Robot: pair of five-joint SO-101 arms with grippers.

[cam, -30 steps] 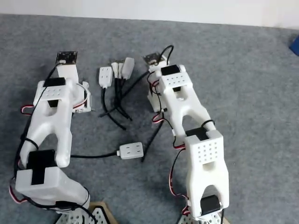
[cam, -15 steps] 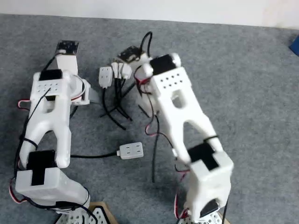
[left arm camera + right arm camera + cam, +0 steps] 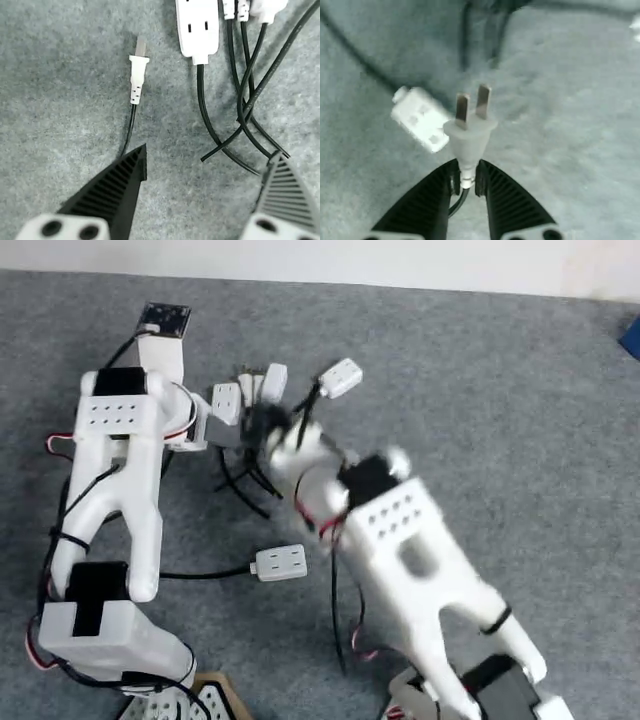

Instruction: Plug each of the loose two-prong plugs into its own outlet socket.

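grey carpet (image 3: 520,390) | right gripper (image 3: 467,170) clamped on plug (image 3: 469,135), swung leftward | left gripper (image 3: 210,154) apart, moved farther out

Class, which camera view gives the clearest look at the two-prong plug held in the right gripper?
The right wrist view: the plug is clamped at its cord end in the right gripper, both prongs plainly visible. In the high view the right arm covers it. The left wrist view shows a different, loose plug instead.
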